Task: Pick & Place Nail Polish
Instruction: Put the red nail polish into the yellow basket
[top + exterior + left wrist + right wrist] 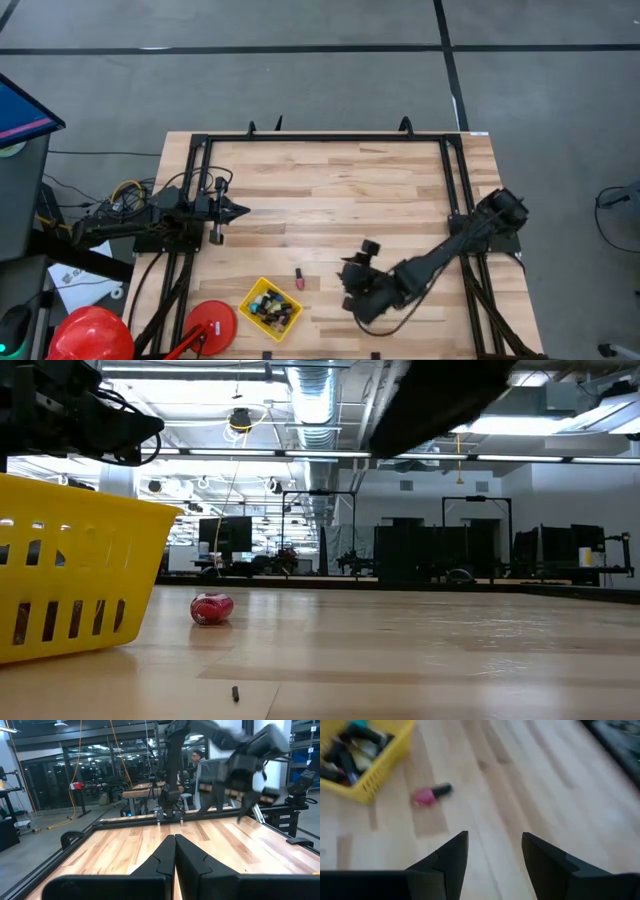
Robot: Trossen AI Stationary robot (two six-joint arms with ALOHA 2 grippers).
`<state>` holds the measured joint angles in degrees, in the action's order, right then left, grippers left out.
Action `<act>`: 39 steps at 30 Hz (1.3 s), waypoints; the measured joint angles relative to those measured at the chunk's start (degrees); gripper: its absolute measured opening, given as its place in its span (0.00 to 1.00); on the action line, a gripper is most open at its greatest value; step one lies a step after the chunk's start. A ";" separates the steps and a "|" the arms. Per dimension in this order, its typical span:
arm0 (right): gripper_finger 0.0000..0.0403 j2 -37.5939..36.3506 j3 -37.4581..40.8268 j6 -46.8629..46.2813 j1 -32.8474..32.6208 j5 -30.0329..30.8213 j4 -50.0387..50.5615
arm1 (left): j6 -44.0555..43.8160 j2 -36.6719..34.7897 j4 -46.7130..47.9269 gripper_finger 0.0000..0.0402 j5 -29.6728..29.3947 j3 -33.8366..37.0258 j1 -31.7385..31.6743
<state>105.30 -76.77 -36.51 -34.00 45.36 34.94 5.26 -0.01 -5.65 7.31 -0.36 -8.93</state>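
A small pink nail polish bottle with a dark cap [431, 795] lies on its side on the wooden table [330, 180] near the front edge, just beside the yellow slotted plastic basket [270, 307] where other bottles are gathered. The right claw [492, 852] is held released and empty above the table, near the bottle, seemingly readied for a pick. The left claw [174, 855] is kept clenched by the left edge.

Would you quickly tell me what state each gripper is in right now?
Left gripper: shut, holding nothing, parked at the table's left side.
Right gripper: open, empty, above the table near the pink nail polish bottle.

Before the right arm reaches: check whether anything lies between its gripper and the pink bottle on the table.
Nothing visible. Bare wood lies between the open right gripper and the pink bottle, which lies beside the basket.
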 joint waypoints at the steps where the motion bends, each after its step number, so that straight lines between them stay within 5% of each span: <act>1: 0.44 -0.20 3.21 2.65 1.04 -1.10 -7.55 | 0.00 0.00 0.02 0.00 0.00 0.00 0.00; 5: 0.46 1.35 10.21 11.64 5.31 -4.75 -32.79 | 0.00 0.01 0.05 0.00 0.00 0.00 0.00; 12: 0.49 11.30 7.53 18.96 11.45 -11.95 -48.14 | 0.00 0.06 0.08 0.00 0.00 0.00 0.00; 23: 0.49 21.61 -1.24 20.63 14.68 -17.38 -46.93 | 0.00 0.00 0.04 0.00 0.00 0.00 0.00; 39: 0.48 21.24 -1.78 12.66 14.14 -19.92 -35.70 | 0.00 0.00 0.04 0.00 0.00 0.00 0.00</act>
<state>126.55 -78.54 -23.86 -19.86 25.44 -0.76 5.26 -0.01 -5.61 7.31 -0.36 -8.93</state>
